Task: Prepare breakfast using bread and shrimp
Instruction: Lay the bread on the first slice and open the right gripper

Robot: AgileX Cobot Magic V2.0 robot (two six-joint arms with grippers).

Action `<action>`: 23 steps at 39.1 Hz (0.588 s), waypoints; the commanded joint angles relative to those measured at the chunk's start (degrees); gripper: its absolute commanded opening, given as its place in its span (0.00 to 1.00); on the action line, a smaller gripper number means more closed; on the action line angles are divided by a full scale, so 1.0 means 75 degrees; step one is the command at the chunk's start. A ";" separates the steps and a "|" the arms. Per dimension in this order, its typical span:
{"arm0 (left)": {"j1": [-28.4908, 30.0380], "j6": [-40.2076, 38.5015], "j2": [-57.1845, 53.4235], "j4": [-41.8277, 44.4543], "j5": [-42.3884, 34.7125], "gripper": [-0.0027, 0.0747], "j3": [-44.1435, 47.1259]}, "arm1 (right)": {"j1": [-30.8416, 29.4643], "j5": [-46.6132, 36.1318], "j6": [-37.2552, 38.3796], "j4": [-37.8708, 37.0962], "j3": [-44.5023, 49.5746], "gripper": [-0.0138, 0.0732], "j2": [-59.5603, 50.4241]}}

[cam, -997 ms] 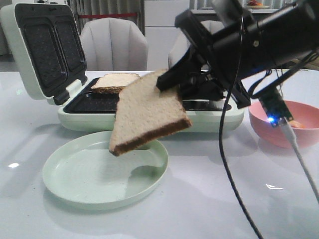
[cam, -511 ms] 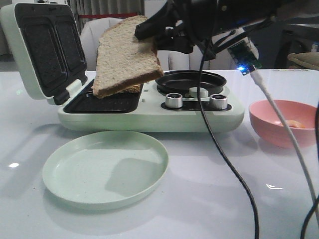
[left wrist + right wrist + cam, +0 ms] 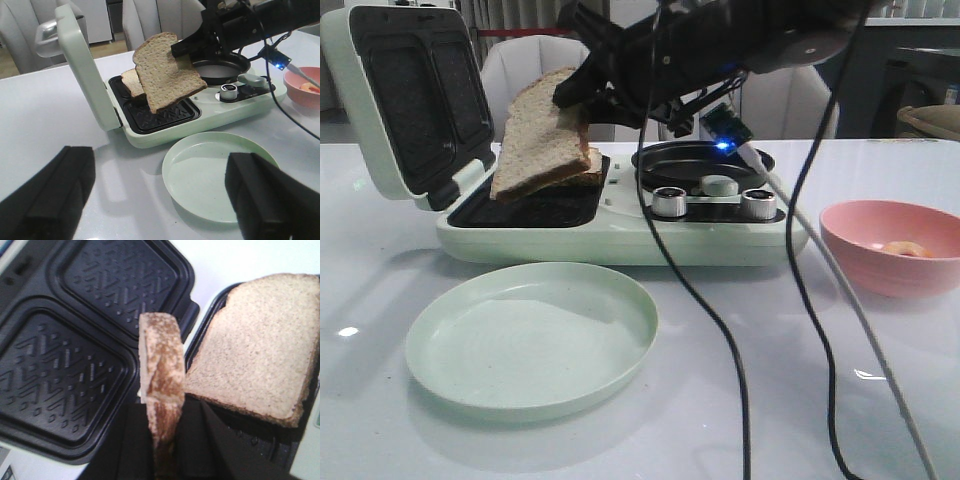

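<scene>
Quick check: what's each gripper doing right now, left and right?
Left gripper: open, holding nothing, above the table.
Right gripper: shut on a bread slice, held tilted over the sandwich maker.

No readable text, labels or numbers.

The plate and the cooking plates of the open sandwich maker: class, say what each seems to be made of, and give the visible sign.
The plate looks like matte pale green plastic or melamine: faint speckles, soft sheen, thick rounded rim. The cooking plates look like cast metal with a dark non-stick coating: black, dull, with a moulded raised pattern. Neither can be confirmed by sight alone.
</scene>
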 commanded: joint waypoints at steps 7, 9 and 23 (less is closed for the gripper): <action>-0.0036 -0.0027 0.0057 -0.0156 -0.0552 0.79 -0.0205 | 0.0146 0.0184 0.0027 0.0883 -0.0735 0.33 0.0183; -0.0036 -0.0027 0.0057 -0.0156 -0.0552 0.79 -0.0205 | 0.0146 0.0186 0.0027 0.0883 -0.0814 0.33 0.0296; -0.0036 -0.0027 0.0057 -0.0156 -0.0552 0.79 -0.0205 | 0.0219 0.0020 0.0013 0.0204 -0.0978 0.46 0.0522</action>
